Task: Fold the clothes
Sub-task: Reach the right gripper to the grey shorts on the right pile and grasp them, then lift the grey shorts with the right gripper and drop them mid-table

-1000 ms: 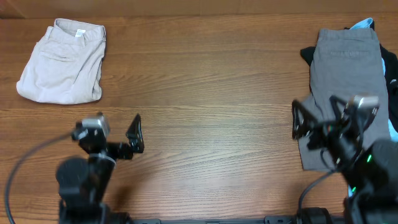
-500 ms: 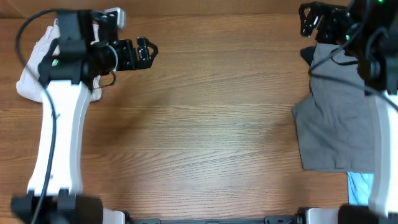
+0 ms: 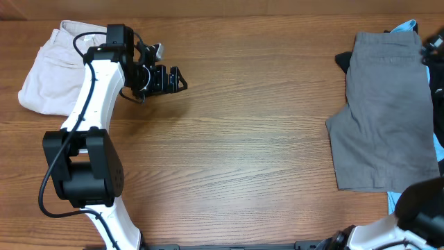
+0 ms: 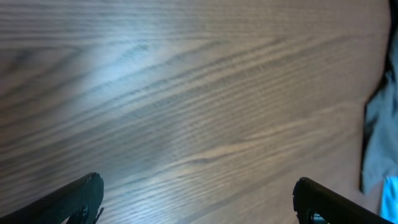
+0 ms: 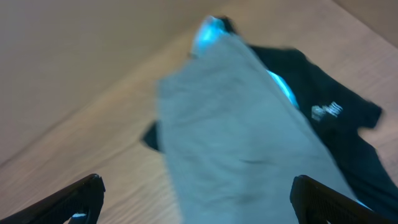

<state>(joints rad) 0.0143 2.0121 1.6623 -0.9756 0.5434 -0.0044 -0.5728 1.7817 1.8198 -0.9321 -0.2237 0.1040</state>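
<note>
Worktop (image 3: 243, 153) of brown wood grain, seen from above, with clothes at both ends. The dark grey shorts (image 3: 385, 118) lie spread flat at the right side, waistband toward the far edge. They rest on a black garment (image 3: 343, 61), which shows at their upper left corner and along the right edge. A light blue T-shirt (image 3: 406, 28) peeps out above the waistband and again below the lower hem. The beige shorts (image 3: 52, 73) lie folded at the far left corner, well apart from the grey pair.

The left arm (image 3: 94, 118) reaches up the left side and crosses the right edge of the beige shorts. The left fingers (image 4: 78, 198) are spread wide and grasp nothing, and they hang over bare wood beside that garment. The right fingers (image 5: 68, 200) are likewise spread wide and empty. Below them, in the blurred right wrist view, lie the grey shorts, with the black garment and its small pale print alongside.
</note>
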